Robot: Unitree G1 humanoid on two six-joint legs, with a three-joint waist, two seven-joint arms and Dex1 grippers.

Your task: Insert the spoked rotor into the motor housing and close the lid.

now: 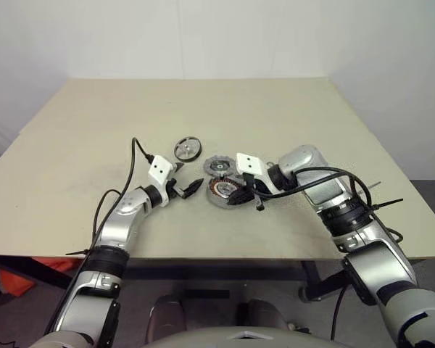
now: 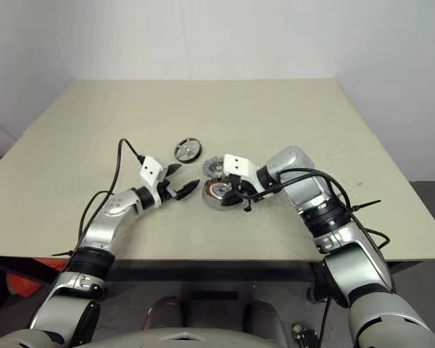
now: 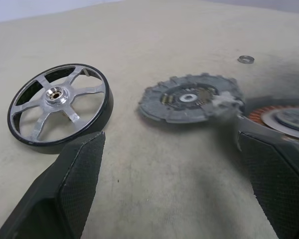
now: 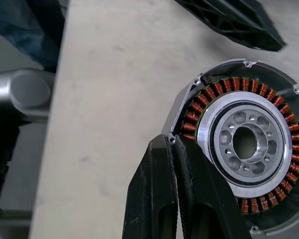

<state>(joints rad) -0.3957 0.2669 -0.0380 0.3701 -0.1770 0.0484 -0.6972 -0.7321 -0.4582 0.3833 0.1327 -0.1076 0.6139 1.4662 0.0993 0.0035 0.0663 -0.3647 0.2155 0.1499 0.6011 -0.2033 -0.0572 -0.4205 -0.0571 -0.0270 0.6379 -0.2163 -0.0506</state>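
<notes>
Beige table [image 1: 290, 116] carries all three motor parts near its middle, toward the near edge. Spoked rotor [image 1: 188, 148] lies flat, farthest left of the three, shiny silver spokes up, dark rim, apart from the others. Lid [image 1: 219, 166], dull grey with a notched edge and dark centre hole, sits flat just right of the rotor and just beyond the motor housing [image 1: 222, 191]; whether lid and housing touch is unclear. Housing lies open side up, copper windings ringed around a silver hub, nothing inside it yet. Small metal ring [image 3: 245, 59] rests on the table to the right of the lid. Left gripper [image 1: 187, 187] hangs low over the table just left of the housing, on the near side of the rotor, fingers spread wide, nothing between them. Right gripper [image 4: 172, 149] comes in from the right over the housing, angled downward, its two black fingers closed on the housing's thin rim wall; in the right wrist view the tips overlap the housing's edge.
</notes>
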